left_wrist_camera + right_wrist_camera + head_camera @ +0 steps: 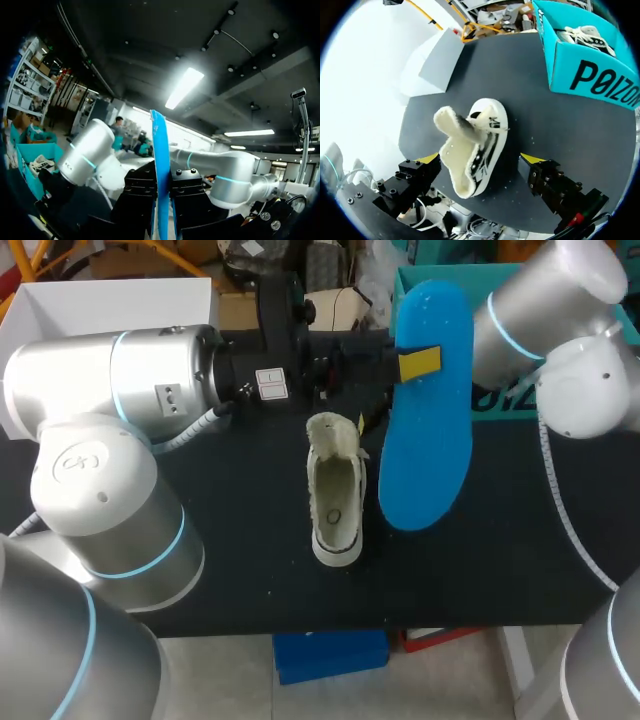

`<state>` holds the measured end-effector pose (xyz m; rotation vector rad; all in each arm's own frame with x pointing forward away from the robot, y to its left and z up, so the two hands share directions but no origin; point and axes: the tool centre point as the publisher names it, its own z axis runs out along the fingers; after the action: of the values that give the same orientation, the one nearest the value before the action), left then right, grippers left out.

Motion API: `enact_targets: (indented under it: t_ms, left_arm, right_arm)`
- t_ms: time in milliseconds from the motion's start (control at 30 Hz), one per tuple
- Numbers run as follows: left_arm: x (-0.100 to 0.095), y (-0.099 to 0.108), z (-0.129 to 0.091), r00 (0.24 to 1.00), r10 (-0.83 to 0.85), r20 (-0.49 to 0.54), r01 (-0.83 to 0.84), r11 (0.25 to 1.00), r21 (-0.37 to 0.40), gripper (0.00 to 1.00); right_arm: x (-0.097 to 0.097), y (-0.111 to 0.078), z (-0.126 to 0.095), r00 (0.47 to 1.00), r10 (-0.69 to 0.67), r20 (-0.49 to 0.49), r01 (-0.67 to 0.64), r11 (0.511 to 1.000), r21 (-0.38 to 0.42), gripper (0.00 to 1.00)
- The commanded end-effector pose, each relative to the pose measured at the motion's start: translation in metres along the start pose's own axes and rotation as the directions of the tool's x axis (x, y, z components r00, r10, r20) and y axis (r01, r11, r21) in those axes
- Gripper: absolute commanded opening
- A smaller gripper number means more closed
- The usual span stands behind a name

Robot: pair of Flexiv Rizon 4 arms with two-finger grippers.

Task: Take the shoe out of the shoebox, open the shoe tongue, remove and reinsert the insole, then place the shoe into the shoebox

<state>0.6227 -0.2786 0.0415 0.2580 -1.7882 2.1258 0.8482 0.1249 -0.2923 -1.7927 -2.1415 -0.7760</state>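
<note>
My left pincer (420,362) is clenched on the blue insole (428,430), gripping it near its 12 o'clock end. In the left wrist view its black fingers (140,205) press the insole's two faces, and the thin blue edge stands up between them. The insole appears to hang clear of the table (230,510). Its long axis runs roughly 12 to 6 in the head view, with the free end toward 6.

From that pincer the shoe (335,495) lies at about 7 o'clock, resting on its sole on the table just beside the insole's free end. Its long axis also runs 12 to 6, so the two are close to parallel. The tongue is folded out and the fleecy mouth gapes upward.

My right pincer (480,159) is released. Its yellow tips (427,159) are spread wide either side of the shoe, above it and not touching. In that view the teal shoebox (570,70) sits at about 1 o'clock from the shoe, well apart, with another shoe (585,32) inside.

I judge reinsertion comes next. The left arm would need to carry the insole toward 9 o'clock over the mouth, then tip the free end in. The right arm is nearer the shoe and better placed to steady it.
</note>
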Motion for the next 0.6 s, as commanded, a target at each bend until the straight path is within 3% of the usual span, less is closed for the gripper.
enact_targets:
  t_ms: [33, 167, 600]
  left_arm:
    - [0.001, 0.001, 0.000, 1.000, -0.001, 0.003, 0.001, 1.000, -0.003, 0.00]
    - [0.001, 0.001, 0.000, 1.000, -0.001, 0.003, 0.001, 1.000, -0.003, 0.00]
    - [0.001, 0.001, 0.000, 1.000, -0.001, 0.003, 0.001, 1.000, -0.003, 0.00]
  right_arm:
    - [-0.009, -0.004, -0.012, 0.884, 0.083, -0.459, -0.113, 0.993, -0.040, 1.00]
    - [-0.009, 0.000, -0.017, 0.813, 0.101, -0.574, -0.135, 0.991, -0.017, 1.00]
    - [-0.009, 0.000, -0.029, 0.721, 0.115, -0.684, -0.155, 0.988, 0.003, 1.00]
